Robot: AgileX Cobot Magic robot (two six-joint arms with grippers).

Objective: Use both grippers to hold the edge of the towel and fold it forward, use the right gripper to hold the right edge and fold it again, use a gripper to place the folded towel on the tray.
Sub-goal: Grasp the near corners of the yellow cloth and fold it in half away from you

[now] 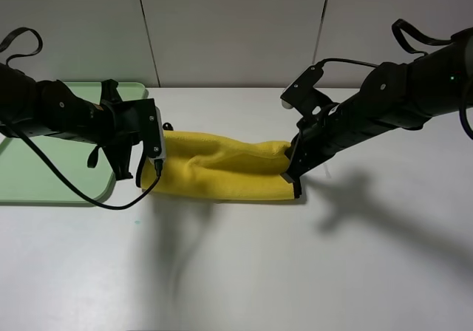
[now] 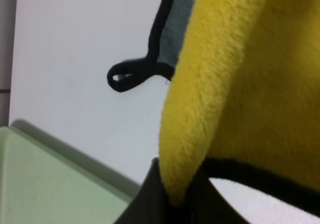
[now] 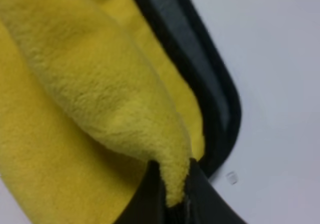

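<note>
The yellow fuzzy towel (image 1: 222, 167) lies doubled over on the white table between my two arms. My left gripper (image 1: 154, 162) is shut on the towel's left edge; the left wrist view shows yellow pile (image 2: 210, 94) pinched between the dark jaws, with grey underside and the black corner loop (image 2: 125, 76) beyond. My right gripper (image 1: 293, 170) is shut on the right edge; the right wrist view shows a yellow fold (image 3: 125, 109) clamped, with black trim (image 3: 220, 109) on the table. The mint-green tray (image 1: 44, 179) sits at the far left, under and behind my left arm.
The white table (image 1: 244, 272) runs wide in front of the towel and to the right. A pale panelled wall (image 1: 236, 28) stands behind. A black cable (image 1: 81, 190) from my left arm loops over the tray's front rim.
</note>
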